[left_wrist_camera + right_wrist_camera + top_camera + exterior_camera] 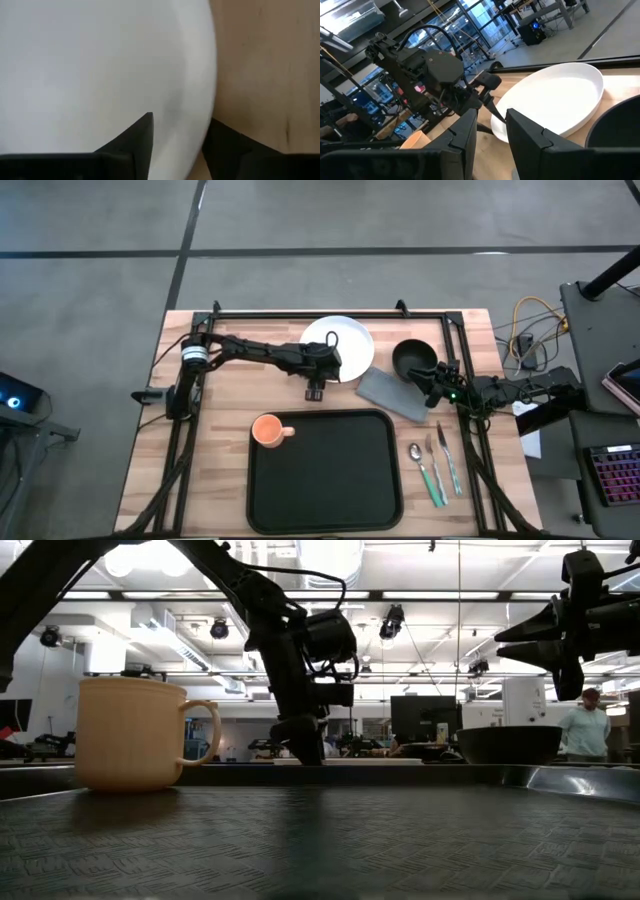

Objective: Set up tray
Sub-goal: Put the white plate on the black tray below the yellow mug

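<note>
The black tray (330, 490) lies at the table's near middle with an orange cup (266, 430) standing in its far left corner. A white plate (345, 340) rests flat on the table behind the tray. My left gripper (180, 125) is open at the plate's near rim (202, 115). One finger (135, 142) is over the plate's inside and the other (225, 147) is over the wood outside. My right gripper (432, 383) hangs in the air near a black bowl (413, 358), empty, its fingers a little apart (492, 117).
A grey folded napkin (392, 394) lies between the bowl and the tray's far right corner. A spoon, fork and knife (436, 465) lie to the right of the tray. A black frame (330, 312) runs along the table's far edge. People stand in the room behind.
</note>
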### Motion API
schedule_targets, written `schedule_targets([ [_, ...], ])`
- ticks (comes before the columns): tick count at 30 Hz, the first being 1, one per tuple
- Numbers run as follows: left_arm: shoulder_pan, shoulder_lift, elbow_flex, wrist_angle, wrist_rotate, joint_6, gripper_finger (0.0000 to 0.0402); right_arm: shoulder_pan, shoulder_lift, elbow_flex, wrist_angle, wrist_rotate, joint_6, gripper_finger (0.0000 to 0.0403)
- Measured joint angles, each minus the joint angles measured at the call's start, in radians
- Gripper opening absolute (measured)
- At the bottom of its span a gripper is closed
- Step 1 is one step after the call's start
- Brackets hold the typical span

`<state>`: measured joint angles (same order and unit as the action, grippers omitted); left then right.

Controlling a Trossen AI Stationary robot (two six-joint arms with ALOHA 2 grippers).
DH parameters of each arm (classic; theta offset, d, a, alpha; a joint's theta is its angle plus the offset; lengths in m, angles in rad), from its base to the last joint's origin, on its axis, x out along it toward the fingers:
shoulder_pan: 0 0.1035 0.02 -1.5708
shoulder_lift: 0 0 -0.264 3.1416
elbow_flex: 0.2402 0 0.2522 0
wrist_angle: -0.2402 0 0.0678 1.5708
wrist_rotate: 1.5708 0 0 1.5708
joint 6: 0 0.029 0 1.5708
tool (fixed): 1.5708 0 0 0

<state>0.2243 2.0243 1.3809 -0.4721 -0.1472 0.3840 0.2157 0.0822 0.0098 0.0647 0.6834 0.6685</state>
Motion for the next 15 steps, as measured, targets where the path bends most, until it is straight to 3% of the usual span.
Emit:
schedule_targets([
  [8, 0.001, -0.005, -0.050, 0.032, 0.023, 0.024, 0.0084, 0.000, 0.000, 0.000, 0.000, 0.000, 0.000, 0.0096],
  [15, 0.001, 0.000, -0.014, 0.023, 0.013, 0.033, 0.0008, 0.000, 0.000, 0.000, 0.000, 0.000, 0.000, 0.0096],
])
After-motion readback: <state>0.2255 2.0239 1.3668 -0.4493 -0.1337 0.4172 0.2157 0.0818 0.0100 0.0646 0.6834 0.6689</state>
